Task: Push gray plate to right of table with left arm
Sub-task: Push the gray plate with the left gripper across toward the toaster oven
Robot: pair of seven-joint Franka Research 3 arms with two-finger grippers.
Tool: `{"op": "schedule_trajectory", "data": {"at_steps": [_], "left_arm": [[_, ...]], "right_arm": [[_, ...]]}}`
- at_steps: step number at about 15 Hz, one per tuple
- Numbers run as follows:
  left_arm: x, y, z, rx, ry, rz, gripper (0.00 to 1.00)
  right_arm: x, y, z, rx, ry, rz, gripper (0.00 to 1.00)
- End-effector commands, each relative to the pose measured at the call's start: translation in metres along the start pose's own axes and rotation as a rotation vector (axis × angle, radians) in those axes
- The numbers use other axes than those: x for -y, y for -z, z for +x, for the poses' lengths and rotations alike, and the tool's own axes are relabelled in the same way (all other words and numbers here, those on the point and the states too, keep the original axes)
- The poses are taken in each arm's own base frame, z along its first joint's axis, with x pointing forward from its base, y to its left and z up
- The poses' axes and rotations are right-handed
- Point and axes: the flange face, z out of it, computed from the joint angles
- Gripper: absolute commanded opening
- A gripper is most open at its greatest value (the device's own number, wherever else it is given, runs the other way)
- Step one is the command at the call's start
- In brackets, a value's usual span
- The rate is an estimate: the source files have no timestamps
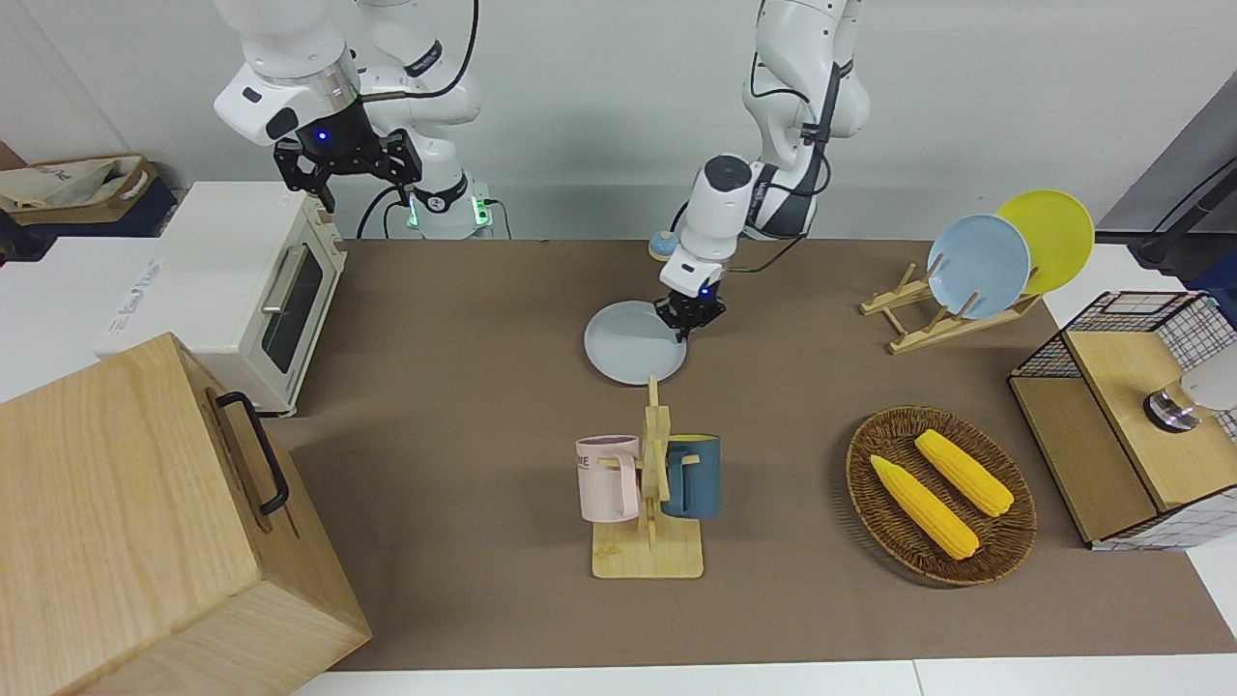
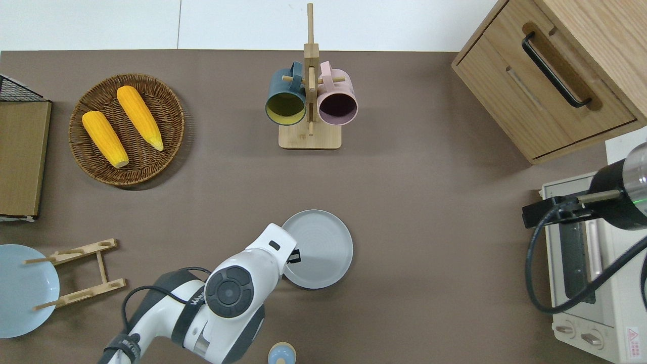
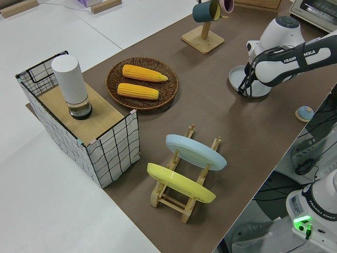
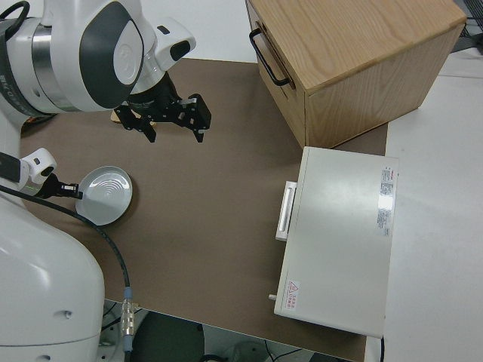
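Note:
The gray plate [image 1: 633,344] lies flat on the brown table [image 1: 464,319], about mid-table and nearer to the robots than the mug rack. It also shows in the overhead view [image 2: 321,247], the left side view [image 3: 251,79] and the right side view [image 4: 106,196]. My left gripper [image 1: 687,322] is low at the plate's rim on the side toward the left arm's end of the table, shut and touching the rim [image 2: 293,255]. My right gripper [image 1: 356,174] is open, empty and parked [image 4: 173,128].
A mug rack [image 1: 649,483] with a pink and a blue mug stands farther from the robots than the plate. A corn basket [image 1: 940,495], a dish rack [image 1: 928,319] with sky-blue and yellow plates, a wire-grid stand [image 1: 1131,416], a toaster oven [image 1: 251,290], a wooden cabinet [image 1: 145,522] and a small bell [image 1: 663,246] surround it.

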Motion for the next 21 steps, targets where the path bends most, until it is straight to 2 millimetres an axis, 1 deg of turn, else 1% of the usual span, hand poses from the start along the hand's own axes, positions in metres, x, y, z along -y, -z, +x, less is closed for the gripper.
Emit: {"op": "schedule_trajectory", "data": {"at_steps": [1, 4, 7, 9, 11, 13, 17, 18, 19, 20, 21], "left_arm": [[-0.061, -0.037, -0.018, 0.035, 0.034, 0.001, 0.00], [-0.104, -0.045, -0.033, 0.019, 0.050, 0.000, 0.00], [-0.140, -0.055, -0.044, -0.010, 0.070, 0.014, 0.00], [-0.159, -0.062, -0.051, -0.018, 0.079, 0.012, 0.00], [-0.177, -0.065, -0.057, -0.019, 0.087, 0.001, 0.00], [-0.187, -0.064, -0.058, -0.021, 0.094, -0.006, 0.00], [-0.188, -0.061, -0.054, -0.017, 0.088, 0.015, 0.01], [-0.187, -0.061, -0.052, -0.015, 0.088, 0.021, 0.24], [-0.185, -0.059, -0.050, -0.014, 0.093, 0.026, 0.63], [-0.184, -0.058, -0.049, -0.013, 0.092, 0.032, 0.88], [-0.183, -0.056, -0.047, -0.012, 0.091, 0.036, 0.99]], "right_arm": [[-0.001, 0.004, -0.003, 0.004, -0.013, 0.004, 0.983], [-0.001, 0.004, -0.003, 0.004, -0.016, 0.004, 0.983], [-0.001, 0.004, -0.003, 0.004, -0.016, 0.004, 0.983], [-0.001, 0.004, -0.003, 0.004, -0.015, 0.004, 0.983], [-0.001, 0.004, -0.003, 0.004, -0.015, 0.004, 0.983], [-0.001, 0.004, -0.003, 0.004, -0.015, 0.004, 0.983], [-0.001, 0.004, -0.003, 0.004, -0.016, 0.004, 0.983], [-0.001, 0.004, -0.003, 0.004, -0.015, 0.004, 0.983], [-0.001, 0.004, -0.003, 0.004, -0.016, 0.004, 0.983], [-0.001, 0.004, -0.003, 0.004, -0.015, 0.004, 0.983], [-0.001, 0.004, -0.003, 0.004, -0.016, 0.004, 0.983]]}}
